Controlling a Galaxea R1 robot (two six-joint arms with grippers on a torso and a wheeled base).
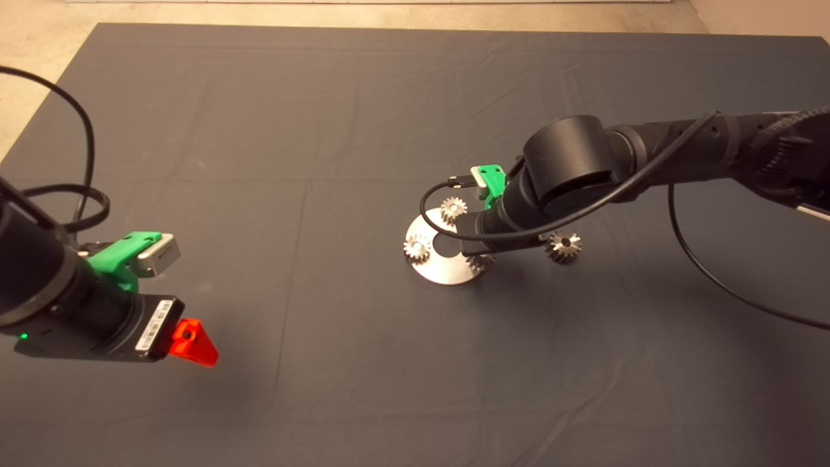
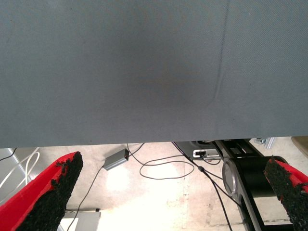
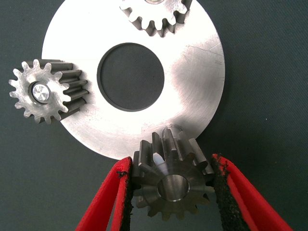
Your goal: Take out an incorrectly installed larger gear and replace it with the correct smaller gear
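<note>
My right gripper [image 3: 171,163] is shut on the smaller gear [image 3: 173,185], a dark steel gear held tilted at the rim of the round steel plate [image 3: 192,72], just beside a short pin [image 3: 171,134] there. In the head view this gear [image 1: 480,261] peeks out from under the right wrist at the plate's [image 1: 447,269] near-right edge. The larger gear [image 1: 563,246], with flared teeth and a black centre hole, lies on the mat to the right of the plate, apart from it. My left gripper [image 1: 193,340] waits open at the lower left.
Two paler small gears [image 1: 454,209] [image 1: 417,248] sit on pins at the plate's rim, also seen in the right wrist view [image 3: 45,91] [image 3: 154,14]. The plate has a large centre hole [image 3: 131,77]. The left wrist view shows the mat's edge and floor with cables.
</note>
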